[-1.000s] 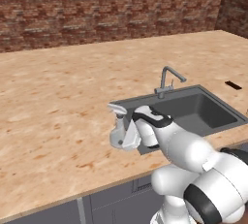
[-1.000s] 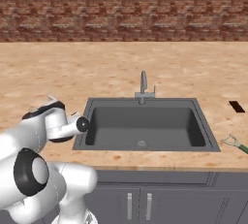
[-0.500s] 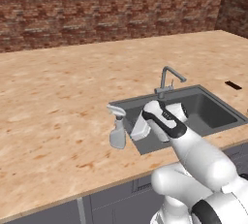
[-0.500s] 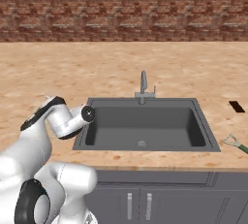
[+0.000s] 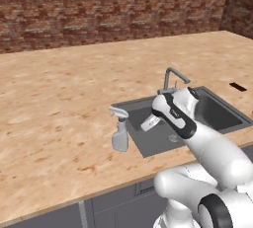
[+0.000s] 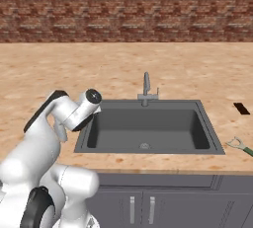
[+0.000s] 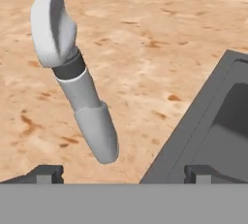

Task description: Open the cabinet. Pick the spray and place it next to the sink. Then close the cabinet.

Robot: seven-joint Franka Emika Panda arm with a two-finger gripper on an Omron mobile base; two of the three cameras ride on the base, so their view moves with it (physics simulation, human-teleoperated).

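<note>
Hanging low over the front of the worktop (image 5: pixel 54 118), the white arm bends forward with its gripper (image 7: pixel 121 172) pulled clear of the spray (image 5: pixel 119 131). In the hand view the two dark fingertips (image 7: pixel 46 173) sit far apart at the bottom edge; the jaws stand wide open and hold nothing. The bottle lies between them in that view but beyond the tips, not touched by either.

The spray stands upright on the speckled wood surface, just beside the left rim of the sink (image 5: pixel 217 116), its trigger head pointing away from the basin toward the open stretch of worktop. In the left base view the arm's wrist hangs over the middle of the basin, close to the bottle but apart from it.

Further back, the thin bent faucet (image 6: pixel 146 88) rises from the far edge of the sink. To the right of the basin, a small dark slot (image 6: pixel 241 108) is set into the worktop. Behind it all runs the brick wall (image 6: pixel 126 7).
</note>
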